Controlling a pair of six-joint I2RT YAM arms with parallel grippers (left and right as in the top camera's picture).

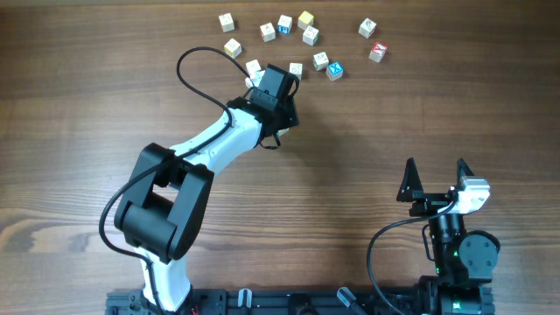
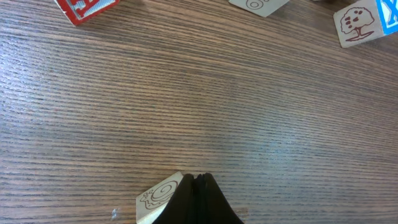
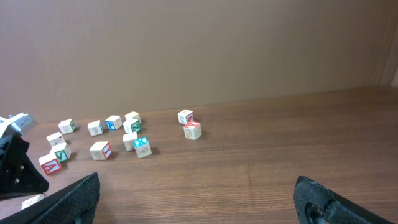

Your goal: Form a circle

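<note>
Cubes [image 1: 310, 35] lie scattered past my left gripper [image 2: 198, 178] (fingers pressed together, just beside a lone cube [image 2: 160, 198]); right gripper [image 1: 437, 171] gapes wide.

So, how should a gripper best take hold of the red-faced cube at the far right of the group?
From straight above, pinching two opposite side faces of the red-faced cube. It lies flat on the table, slightly turned, with free wood around it.
</note>
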